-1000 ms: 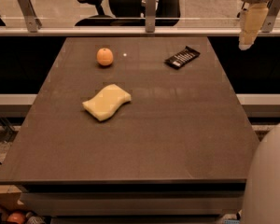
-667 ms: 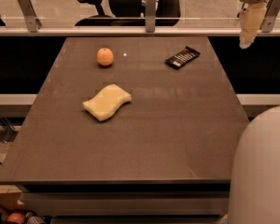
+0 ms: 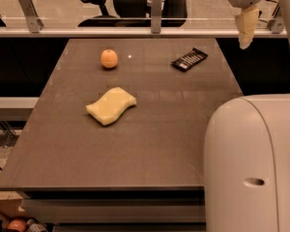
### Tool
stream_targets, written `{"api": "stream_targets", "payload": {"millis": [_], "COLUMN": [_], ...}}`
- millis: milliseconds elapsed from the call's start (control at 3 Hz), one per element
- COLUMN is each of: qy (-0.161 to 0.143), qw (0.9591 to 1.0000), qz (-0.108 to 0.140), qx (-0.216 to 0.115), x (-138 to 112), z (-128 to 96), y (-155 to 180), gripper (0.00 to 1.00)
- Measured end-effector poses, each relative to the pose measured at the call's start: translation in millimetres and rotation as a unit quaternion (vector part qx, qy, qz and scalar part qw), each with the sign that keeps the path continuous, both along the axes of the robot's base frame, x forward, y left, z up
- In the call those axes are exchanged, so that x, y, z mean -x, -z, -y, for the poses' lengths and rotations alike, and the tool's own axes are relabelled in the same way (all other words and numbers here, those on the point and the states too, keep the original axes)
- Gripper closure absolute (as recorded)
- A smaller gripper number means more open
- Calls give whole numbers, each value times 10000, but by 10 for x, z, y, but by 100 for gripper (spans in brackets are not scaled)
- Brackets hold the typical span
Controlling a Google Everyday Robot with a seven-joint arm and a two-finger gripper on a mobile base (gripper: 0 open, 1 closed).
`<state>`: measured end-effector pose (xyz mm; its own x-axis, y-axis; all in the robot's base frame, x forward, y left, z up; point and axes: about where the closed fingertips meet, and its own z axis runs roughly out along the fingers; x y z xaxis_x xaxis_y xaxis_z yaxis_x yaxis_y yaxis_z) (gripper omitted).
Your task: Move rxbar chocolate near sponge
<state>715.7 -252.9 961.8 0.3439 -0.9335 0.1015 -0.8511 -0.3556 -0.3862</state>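
Hovering high near the rxbar chocolate (image 3: 189,59), the gripper (image 3: 245,29); spread wide open

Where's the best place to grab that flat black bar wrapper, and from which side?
Probably from above: pinch the flat black rectangular bar wrapper across its narrow width, mid-length; it lies flat, diagonal. The gripper hangs past the table's far right corner.

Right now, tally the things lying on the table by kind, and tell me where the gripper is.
rxbar chocolate: 1
sponge: 1
orange fruit: 1
Total: 3
The gripper hangs high past the table's far right corner, touching none of them.
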Motion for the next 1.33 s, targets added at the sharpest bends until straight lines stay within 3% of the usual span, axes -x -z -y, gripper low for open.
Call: {"api": "stream_targets", "payload": {"millis": [667, 1000, 1333], "qy": [-410, -506, -522], "qw": [9960, 9938, 9947], "qz": [-212, -300, -312], "qx": [768, 947, 827], "x": [-318, -347, -274], "z": [-188, -198, -175], "y": [300, 364, 320], "gripper": [0, 0, 0]}}
